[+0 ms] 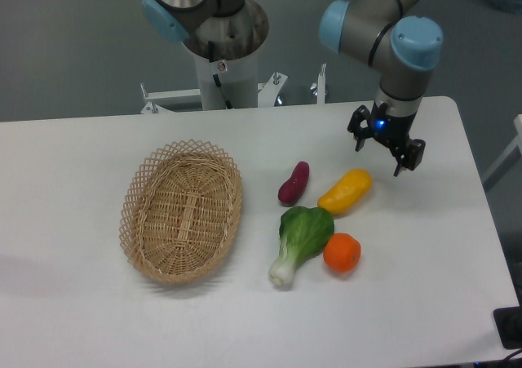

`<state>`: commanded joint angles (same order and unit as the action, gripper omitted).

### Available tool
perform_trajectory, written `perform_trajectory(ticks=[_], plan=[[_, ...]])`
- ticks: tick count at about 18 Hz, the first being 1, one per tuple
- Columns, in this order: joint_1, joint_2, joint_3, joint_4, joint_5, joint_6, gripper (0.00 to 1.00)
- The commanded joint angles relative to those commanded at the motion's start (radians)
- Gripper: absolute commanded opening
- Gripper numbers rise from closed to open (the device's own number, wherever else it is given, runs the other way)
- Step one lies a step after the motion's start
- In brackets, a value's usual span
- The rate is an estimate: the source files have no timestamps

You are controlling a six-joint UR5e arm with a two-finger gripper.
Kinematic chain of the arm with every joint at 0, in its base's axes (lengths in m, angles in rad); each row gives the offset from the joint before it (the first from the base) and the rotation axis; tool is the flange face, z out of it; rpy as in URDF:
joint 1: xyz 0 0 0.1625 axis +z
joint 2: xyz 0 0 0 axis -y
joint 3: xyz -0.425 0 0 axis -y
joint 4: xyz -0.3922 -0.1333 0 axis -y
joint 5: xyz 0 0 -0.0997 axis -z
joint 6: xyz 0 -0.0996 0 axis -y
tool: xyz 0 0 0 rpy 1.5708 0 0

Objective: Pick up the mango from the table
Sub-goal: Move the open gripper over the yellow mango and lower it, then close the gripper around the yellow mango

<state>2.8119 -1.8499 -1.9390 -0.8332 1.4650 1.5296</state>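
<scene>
- The large flat white rectangular table with rounded corners fills most of the view and carries everything below.
- The grey robot arm with light-blue joint caps reaches in from the top, its wrist pointing down over the right part of the table.
- An oval woven wicker basket in light tan sits on the left half of the table, well apart from the arm.
- A green-leafed, white-stemmed bok choy lies tilted near the middle, its leaves towards the upper right, touching or nearly touching the round fruit.
- The smooth, elongated yellow mango with an orange tinge lies on the table right of centre, slanted, just above the bok choy's leaves and beside the purple piece.
- The black two-finger gripper hangs just up and right of the mango, not touching it; its fingers are spread apart and hold nothing.
- A small dark purple oblong vegetable lies just left of the mango.
- A small round orange fruit sits below the mango.
</scene>
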Motion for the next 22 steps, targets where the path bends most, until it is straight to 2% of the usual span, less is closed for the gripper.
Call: perform_trajectory(ticks=[2, 8, 14, 22], plan=[[-0.009, -0.023, -0.006, 0.029, 0.002, -0.016, 1.0], [-0.015, -0.043, 0.0, 0.039, 0.041, 0.004, 1.0], [-0.026, -0.051, -0.026, 0.039, 0.055, 0.035, 1.0], [-0.042, -0.068, -0.038, 0.083, 0.055, 0.023, 1.0]])
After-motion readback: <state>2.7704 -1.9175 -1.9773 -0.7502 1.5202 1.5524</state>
